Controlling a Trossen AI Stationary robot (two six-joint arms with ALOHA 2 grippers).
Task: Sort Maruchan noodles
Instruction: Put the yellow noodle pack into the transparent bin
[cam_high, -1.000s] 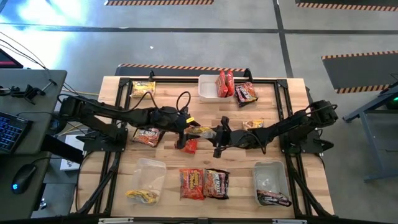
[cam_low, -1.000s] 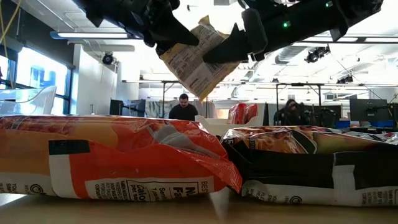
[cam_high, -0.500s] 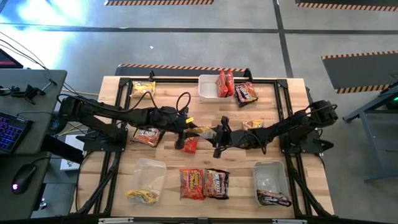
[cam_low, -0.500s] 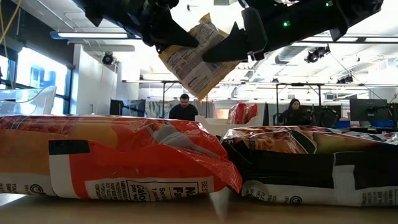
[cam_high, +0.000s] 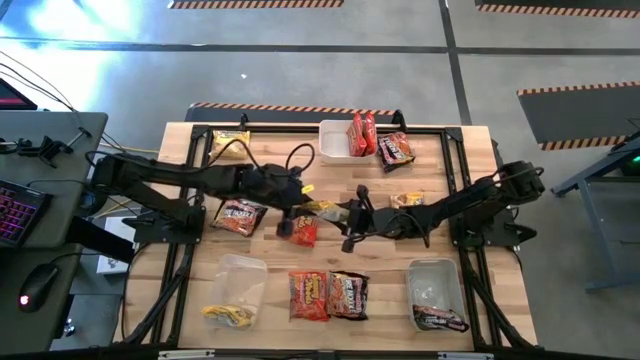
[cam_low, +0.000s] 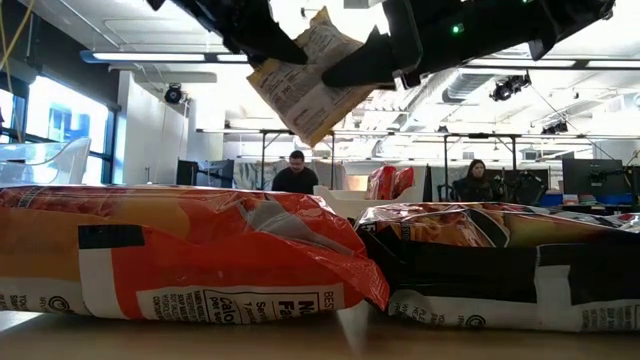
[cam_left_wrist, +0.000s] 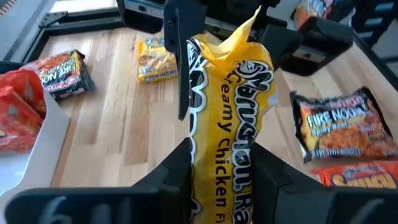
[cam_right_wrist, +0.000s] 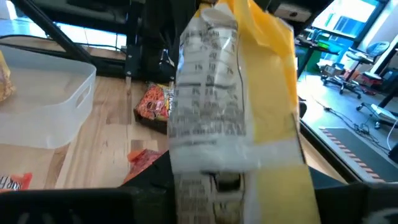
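A yellow Maruchan packet (cam_high: 323, 209) hangs in the air above the table's middle, held between both grippers. My left gripper (cam_high: 298, 207) comes from the table's left and my right gripper (cam_high: 348, 213) from the right; both are shut on it. The low view shows the packet (cam_low: 305, 80) tilted, one corner pointing down. The left wrist view shows its printed yellow front (cam_left_wrist: 227, 106), and the right wrist view its white label side (cam_right_wrist: 214, 93). My left gripper pinches the packet's left end (cam_left_wrist: 217, 168) between its two fingers, slanting down from the table's left. The packet is lifted clear and reaches away from the fingers toward the other arm. My right gripper pinches the packet's opposite end (cam_right_wrist: 217, 158) between its two fingers (cam_low: 375, 62), coming from the table's right and slanting slightly down. The packet is clear of the table and tilted.
A far tub (cam_high: 335, 140) holds red packets (cam_high: 360, 133). Near tubs sit left (cam_high: 238, 285) and right (cam_high: 432, 285). Loose packets lie below and around: small red (cam_high: 305, 232), dark-red (cam_high: 237, 215), yellow ones (cam_high: 230, 143) (cam_high: 408, 200), dark (cam_high: 395, 150), and a near pair (cam_high: 328, 295).
Both grippers have risen a little with the yellow packet still between them, the left one also shifting slightly to the left. The packet sits higher and is tilted much as it was a second ago.
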